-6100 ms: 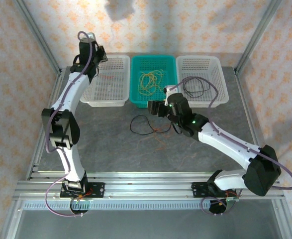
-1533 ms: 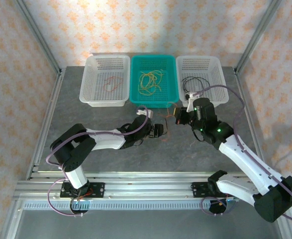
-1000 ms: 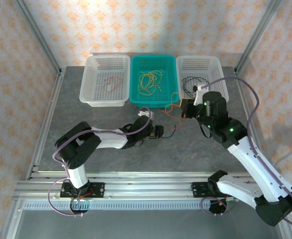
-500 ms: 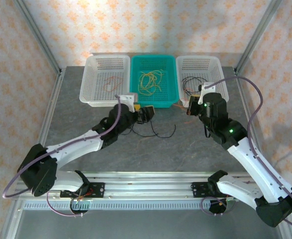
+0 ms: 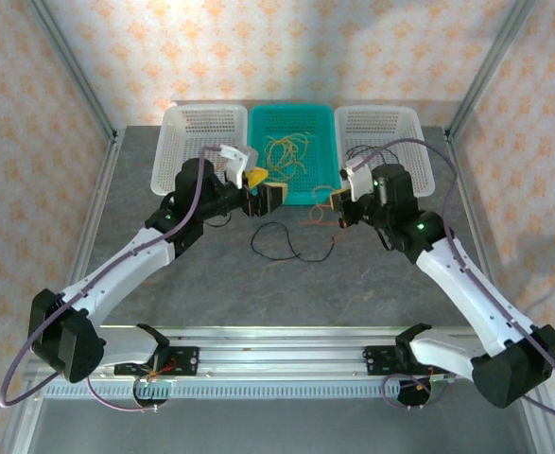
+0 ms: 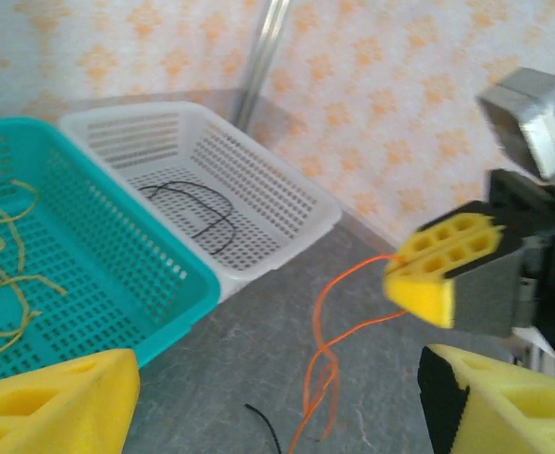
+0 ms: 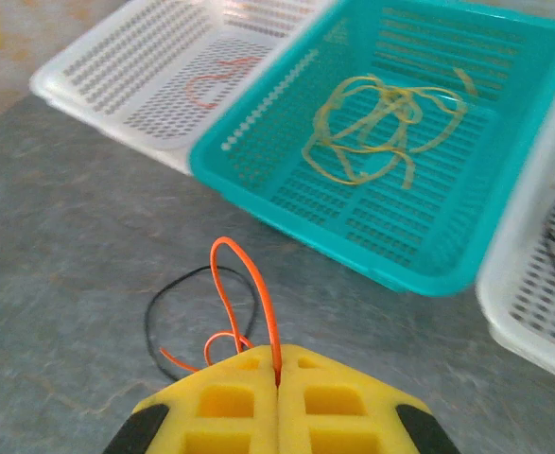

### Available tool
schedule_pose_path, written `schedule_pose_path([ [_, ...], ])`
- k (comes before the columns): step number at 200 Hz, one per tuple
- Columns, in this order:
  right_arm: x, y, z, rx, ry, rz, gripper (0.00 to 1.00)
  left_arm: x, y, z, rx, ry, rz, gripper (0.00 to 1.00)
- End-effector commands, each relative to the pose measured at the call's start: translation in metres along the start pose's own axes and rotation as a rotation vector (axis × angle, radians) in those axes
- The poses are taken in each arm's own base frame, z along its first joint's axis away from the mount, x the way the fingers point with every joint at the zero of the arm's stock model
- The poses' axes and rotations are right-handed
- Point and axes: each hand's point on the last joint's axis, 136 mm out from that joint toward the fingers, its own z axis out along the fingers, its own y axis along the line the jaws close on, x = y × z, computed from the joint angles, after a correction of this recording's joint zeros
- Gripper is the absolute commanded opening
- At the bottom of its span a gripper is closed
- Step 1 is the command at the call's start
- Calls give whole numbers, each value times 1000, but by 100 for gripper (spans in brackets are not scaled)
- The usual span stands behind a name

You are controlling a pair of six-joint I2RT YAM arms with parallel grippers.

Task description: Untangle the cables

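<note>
My right gripper (image 7: 277, 378) is shut on a thin orange cable (image 7: 244, 293), which loops up out of the pads and trails onto the table. In the top view this gripper (image 5: 338, 202) hangs just in front of the teal basket (image 5: 258, 128), the orange cable (image 5: 319, 214) dangling beside it. A black cable (image 5: 286, 244) lies looped on the table between the arms. My left gripper (image 5: 266, 186) is open and holds nothing, near the teal basket's front left corner. In the left wrist view the orange cable (image 6: 329, 350) hangs between my spread yellow fingers (image 6: 55, 407).
Three baskets stand in a row at the back. The teal one holds yellow cables (image 7: 381, 113). The right white basket (image 6: 286, 189) holds a black cable (image 6: 197, 203). The left white basket (image 7: 116, 57) holds a reddish cable (image 7: 216, 85). Frame posts stand at the back corners.
My left arm has lifted off the table and swung back and left toward the baskets, uncovering the black cable. My right gripper has shifted left with the orange cable.
</note>
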Motion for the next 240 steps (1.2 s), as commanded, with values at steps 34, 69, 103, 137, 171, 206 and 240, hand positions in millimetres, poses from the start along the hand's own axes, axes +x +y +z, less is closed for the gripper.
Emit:
schedule_pose_path([
  [34,-10,50,7,-331,17,-82,0,23,-28,7,211,125,19,75],
  [69,-6,61,5,-402,23,-79,0,43,-37,10,273,187,19,73],
  [103,-2,69,1,-454,47,-90,0,54,-41,18,315,230,12,69],
  [137,3,70,0,-467,80,-94,0,56,-39,24,315,233,15,61],
  [171,2,69,-1,-457,69,-90,0,64,-39,25,335,258,13,45],
  [206,4,65,2,-432,82,-86,0,64,-39,24,329,254,18,16],
  [240,-1,63,1,-415,59,-77,0,57,-36,21,289,228,24,0],
])
